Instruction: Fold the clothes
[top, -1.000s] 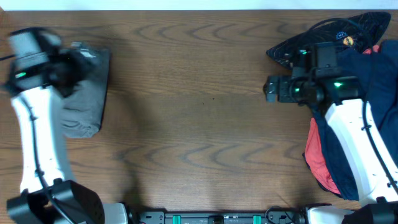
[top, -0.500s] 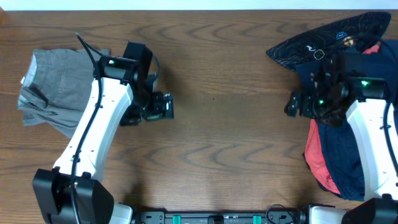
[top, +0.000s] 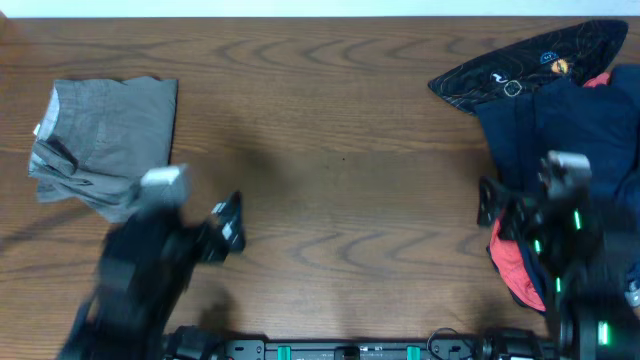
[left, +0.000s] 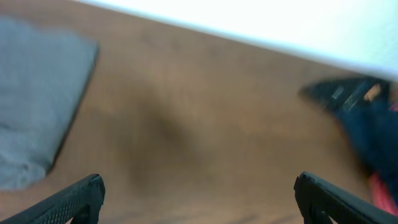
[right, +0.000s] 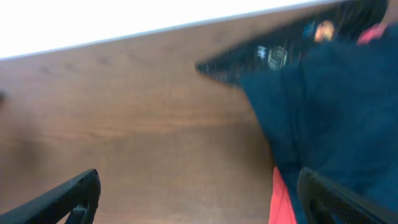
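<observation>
The folded grey shorts (top: 105, 140) lie at the table's far left and show in the left wrist view (left: 34, 106) too. A pile of clothes sits at the right: a navy garment (top: 565, 125), a black printed one (top: 530, 60) and a red one (top: 508, 255). The navy garment (right: 329, 106) and red garment (right: 281, 199) also show in the right wrist view. My left gripper (top: 228, 225) is open and empty near the front left, blurred. My right gripper (top: 487, 205) is open and empty beside the pile, blurred.
The brown wooden table (top: 340, 180) stretches between the shorts and the pile. A white edge (left: 249, 25) runs along the back of the table.
Both arms have pulled back toward the front of the table and are blurred by motion. The left arm let go of the grey shorts, which lie folded at the far left.
</observation>
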